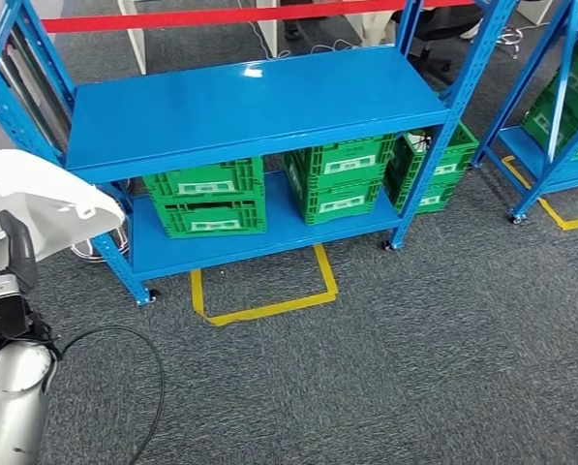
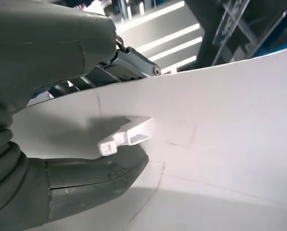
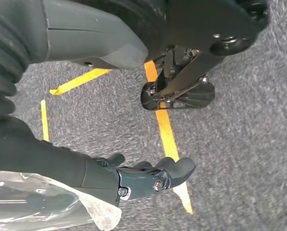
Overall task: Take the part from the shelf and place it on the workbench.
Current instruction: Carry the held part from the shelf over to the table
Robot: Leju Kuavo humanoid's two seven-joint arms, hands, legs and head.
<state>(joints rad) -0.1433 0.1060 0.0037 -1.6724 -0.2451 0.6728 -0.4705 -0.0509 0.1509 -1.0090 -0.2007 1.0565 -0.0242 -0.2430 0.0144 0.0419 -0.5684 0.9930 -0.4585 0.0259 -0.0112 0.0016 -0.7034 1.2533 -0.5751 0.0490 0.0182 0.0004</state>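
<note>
The part is a large white curved panel at the far left of the head view, held above the floor. My left hand grips its near edge. In the left wrist view the thick thumb lies under the white part, beside a small white clip, and the darker fingers press on its other side. My right hand hangs over the grey carpet, its fingers loosely stretched out and apart from the thumb, holding nothing.
A blue shelf stands ahead with a bare top board and green crates on its lower board. A yellow tape outline marks the carpet before it. A second blue shelf with green crates stands at the right.
</note>
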